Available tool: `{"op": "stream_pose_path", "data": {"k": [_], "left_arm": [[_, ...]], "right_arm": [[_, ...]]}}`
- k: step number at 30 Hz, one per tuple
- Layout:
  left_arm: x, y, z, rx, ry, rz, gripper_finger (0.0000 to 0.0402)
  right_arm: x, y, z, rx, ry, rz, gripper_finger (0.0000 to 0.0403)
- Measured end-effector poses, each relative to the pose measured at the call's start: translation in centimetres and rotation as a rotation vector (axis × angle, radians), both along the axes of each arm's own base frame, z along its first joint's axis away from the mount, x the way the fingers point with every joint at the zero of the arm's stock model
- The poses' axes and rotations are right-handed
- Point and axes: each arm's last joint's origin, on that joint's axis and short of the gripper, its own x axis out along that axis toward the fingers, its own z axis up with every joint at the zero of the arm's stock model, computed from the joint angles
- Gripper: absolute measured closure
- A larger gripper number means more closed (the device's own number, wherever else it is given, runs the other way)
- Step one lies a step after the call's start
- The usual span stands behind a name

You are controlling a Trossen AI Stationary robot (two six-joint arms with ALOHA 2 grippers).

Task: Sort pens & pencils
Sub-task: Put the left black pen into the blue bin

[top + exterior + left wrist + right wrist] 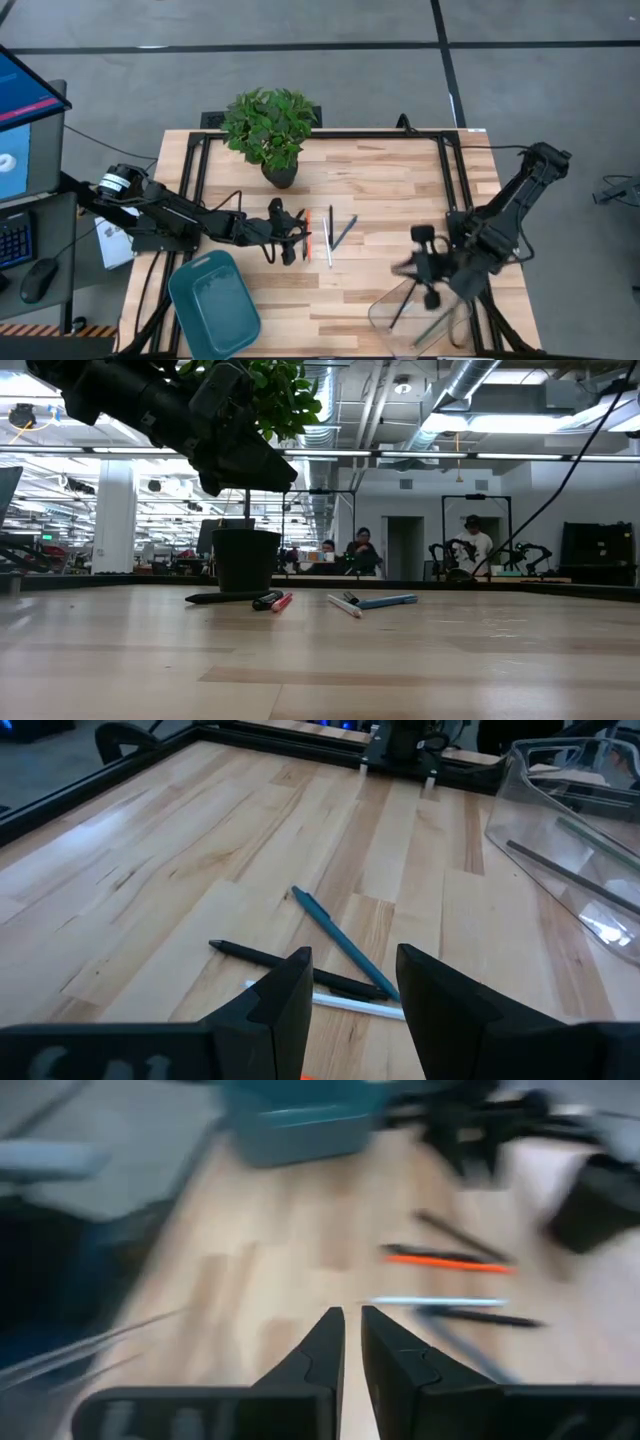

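Several pens & pencils lie flat on the wooden table's middle: an orange-red one [308,236], a white one [329,248], a black one [300,970] and a teal one [340,942]. My left gripper [355,988] hovers open just left of them; the white and black sticks show between its fingers in its wrist view. My right gripper [352,1342], blurred, hangs above the clear container [420,312] at the near right. Only a narrow gap shows between its fingers, with nothing in it. Dark sticks [404,306] lie inside that container.
A teal tray [213,305] sits at the near left. A potted plant [270,130] stands at the far middle. A black frame [450,170] runs along the table's edges. Bare wood lies between the loose sticks and the clear container.
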Motion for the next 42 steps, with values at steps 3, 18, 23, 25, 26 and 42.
{"op": "stream_pose_path", "data": {"k": [3, 18, 23, 25, 26, 42], "left_arm": [[0.0, 0.0, 0.0, -0.011, -0.003, 0.002, 0.0264], [-0.2, -0.4, -0.7, -0.062, 0.081, -0.134, 0.0264], [-0.5, -0.5, -1.1, -0.076, 0.142, -0.192, 0.0264], [-0.6, -0.4, -1.4, -0.077, 0.172, -0.195, 0.0264], [-0.7, -0.3, -1.5, -0.080, 0.193, -0.199, 0.0264], [-1.7, 2.3, -3.2, -0.269, 0.378, 0.036, 0.0264]], "right_arm": [[1.7, -2.0, 0.1, -0.035, -0.020, -0.132, 0.0341], [8.2, -9.1, -1.7, 0.050, 0.130, -0.100, 0.0340], [9.9, -10.2, -3.7, 0.040, 0.236, 0.082, 0.0340], [10.5, -10.8, -4.5, 0.033, 0.268, 0.106, 0.0340], [10.7, -11.2, -4.8, 0.031, 0.278, 0.110, 0.0340], [11.9, -16.4, -6.0, -0.029, 0.303, 0.034, 0.0340]]}}
